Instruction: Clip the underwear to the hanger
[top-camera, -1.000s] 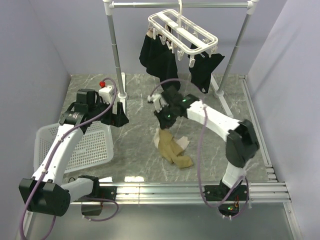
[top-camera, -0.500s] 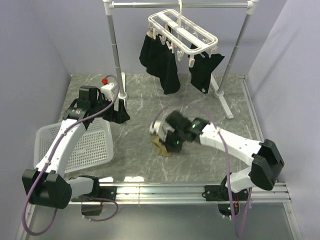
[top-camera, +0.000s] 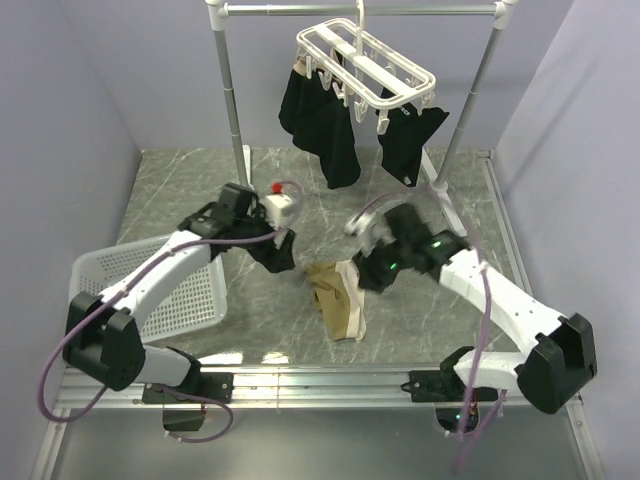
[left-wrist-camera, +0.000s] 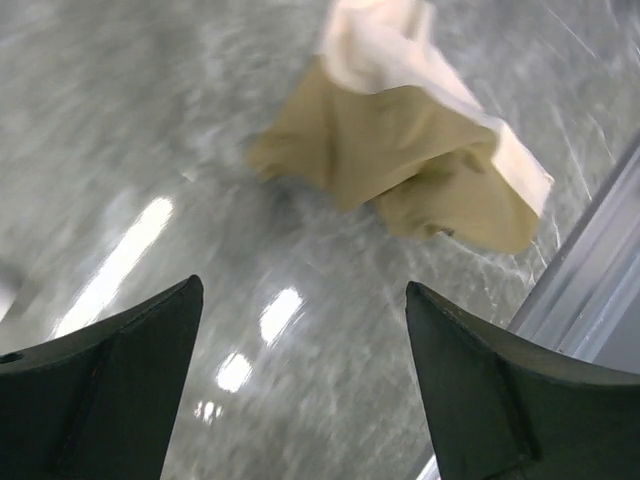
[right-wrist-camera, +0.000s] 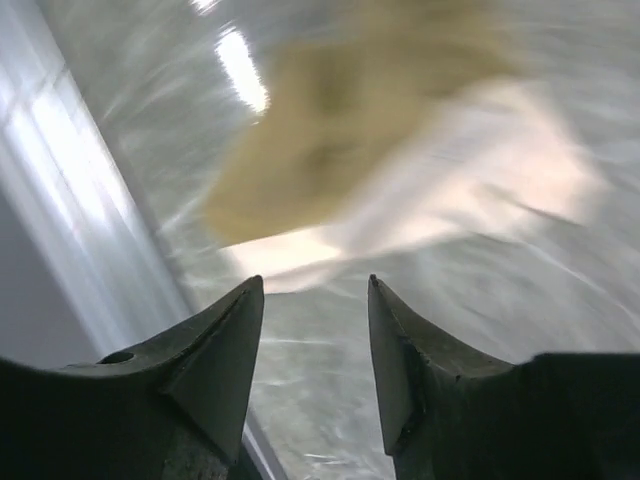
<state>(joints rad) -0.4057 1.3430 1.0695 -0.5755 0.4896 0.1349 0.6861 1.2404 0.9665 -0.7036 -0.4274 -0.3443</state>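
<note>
The tan underwear (top-camera: 338, 300) lies crumpled on the marble table between my two grippers, its lighter waistband turned up. My left gripper (top-camera: 277, 256) hovers just left of it, open and empty; in the left wrist view the underwear (left-wrist-camera: 400, 150) lies ahead of the left gripper (left-wrist-camera: 302, 290). My right gripper (top-camera: 372, 276) is just right of the cloth, open, with nothing between its fingers; in the right wrist view the underwear (right-wrist-camera: 380, 150) sits blurred beyond the right gripper (right-wrist-camera: 315, 282). The white hanger (top-camera: 365, 62) hangs from the rack's top bar at the back.
Two black garments (top-camera: 322, 120) (top-camera: 408, 142) hang clipped under the hanger. The metal rack's poles (top-camera: 232, 95) (top-camera: 470, 100) stand at the back. A white basket (top-camera: 185, 290) sits at the left under the left arm. An aluminium rail (top-camera: 380, 378) runs along the near edge.
The right gripper lowered the underwear to the table, opened and let it go, then drew back right. The left arm swung right toward the cloth.
</note>
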